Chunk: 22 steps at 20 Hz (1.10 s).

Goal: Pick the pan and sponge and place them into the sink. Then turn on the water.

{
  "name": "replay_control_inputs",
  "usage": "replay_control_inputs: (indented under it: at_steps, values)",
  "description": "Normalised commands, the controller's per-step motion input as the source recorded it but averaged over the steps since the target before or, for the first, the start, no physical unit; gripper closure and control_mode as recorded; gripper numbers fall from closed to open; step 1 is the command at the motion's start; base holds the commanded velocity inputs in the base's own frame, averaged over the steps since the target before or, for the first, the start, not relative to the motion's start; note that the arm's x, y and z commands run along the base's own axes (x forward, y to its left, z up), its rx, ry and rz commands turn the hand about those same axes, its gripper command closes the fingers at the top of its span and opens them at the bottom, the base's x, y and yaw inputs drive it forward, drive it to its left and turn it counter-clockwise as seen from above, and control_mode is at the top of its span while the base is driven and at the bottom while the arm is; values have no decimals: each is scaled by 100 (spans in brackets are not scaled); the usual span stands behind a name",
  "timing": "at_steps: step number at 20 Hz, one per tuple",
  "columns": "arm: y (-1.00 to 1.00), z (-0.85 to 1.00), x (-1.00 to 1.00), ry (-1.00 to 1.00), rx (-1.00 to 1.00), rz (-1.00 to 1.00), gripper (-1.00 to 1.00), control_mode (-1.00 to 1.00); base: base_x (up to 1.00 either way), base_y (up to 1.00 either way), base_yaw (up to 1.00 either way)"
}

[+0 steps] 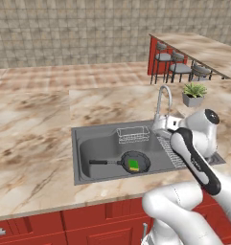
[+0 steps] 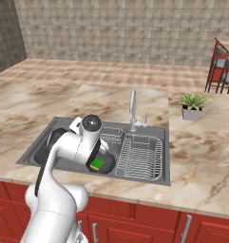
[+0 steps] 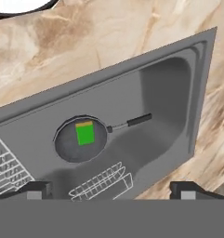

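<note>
With the small black frying pan (image 3: pixel 81 139) lying in the large dark grey metal sink (image 3: pixel 164 93) and the green sponge (image 3: pixel 85 134) inside it, the released, empty fingers (image 3: pixel 111 190) hover above, the tall silver gooseneck faucet (image 1: pixel 163 103) just beyond them.

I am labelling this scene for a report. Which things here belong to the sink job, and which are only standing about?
Belong to the job:
- pan, lying in the sink
- sponge, inside the pan
- faucet, no water visible
- hand, open above the basin

Only standing about:
- potted plant
- wire basket
- draining rack
- bar stools
</note>
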Motion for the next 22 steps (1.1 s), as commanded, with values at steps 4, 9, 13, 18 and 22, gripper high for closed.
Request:
replay_control_inputs:
  at_steps: [4,9,13,18,22]
  values:
    - [-21,0,-1,8,21,-6,-100,-100,0,0,0]
    - [-17,6,-4,4,16,-13,-100,-100,0,0,0]
    - [-24,20,-4,7,15,-11,-100,-100,0,0,0]
    - [-32,18,-2,8,17,-4,-100,-100,0,0,0]
    - [-35,10,-1,9,17,0,-100,-100,0,0,0]
